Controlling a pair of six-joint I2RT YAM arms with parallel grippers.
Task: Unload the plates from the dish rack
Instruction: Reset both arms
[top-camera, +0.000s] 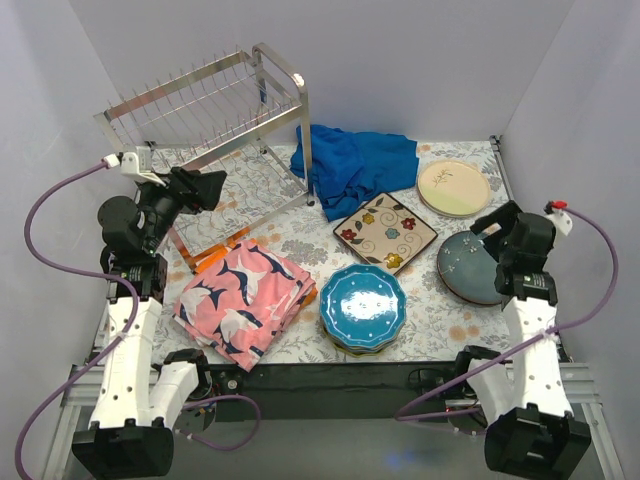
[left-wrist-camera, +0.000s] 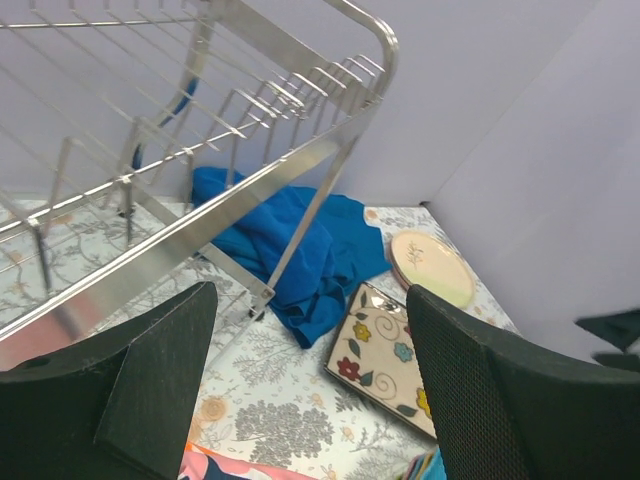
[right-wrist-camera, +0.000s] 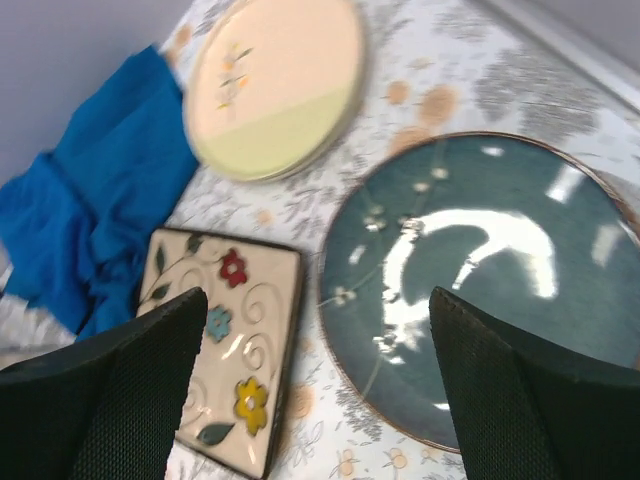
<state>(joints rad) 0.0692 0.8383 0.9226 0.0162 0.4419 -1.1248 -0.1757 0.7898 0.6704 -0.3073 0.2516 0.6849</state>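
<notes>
The dish rack (top-camera: 215, 110) is shiny silver wire with rows of thin upright prongs and angled legs. It stands at the far left of the table, tilted up toward the back. The plates lie flat to its right. A round cream plate (top-camera: 453, 187) with a yellow-green band is farthest back. A square floral plate (top-camera: 386, 231) lies nearer the middle, and a dark teal plate (top-camera: 472, 266) sits by the right edge. A teal dotted plate (top-camera: 363, 305) tops a short stack at the front. An orange rim (top-camera: 212, 258) shows by the rack's near leg, partly under a pink cloth (top-camera: 243, 298); it may be another plate, but too little shows to tell.

The left gripper (left-wrist-camera: 310, 295) hangs just before the rack's front rail, its jaws wide apart and holding nothing. The right gripper (right-wrist-camera: 318, 300) hovers over the dark teal plate's back rim, its jaws also spread apart.

A crumpled blue cloth (top-camera: 352, 165) lies beside the rack's right leg. The table cover (top-camera: 430, 320) is white with grey sprigs and orange blossoms. Plain pale walls (top-camera: 420, 60) close in three sides.
</notes>
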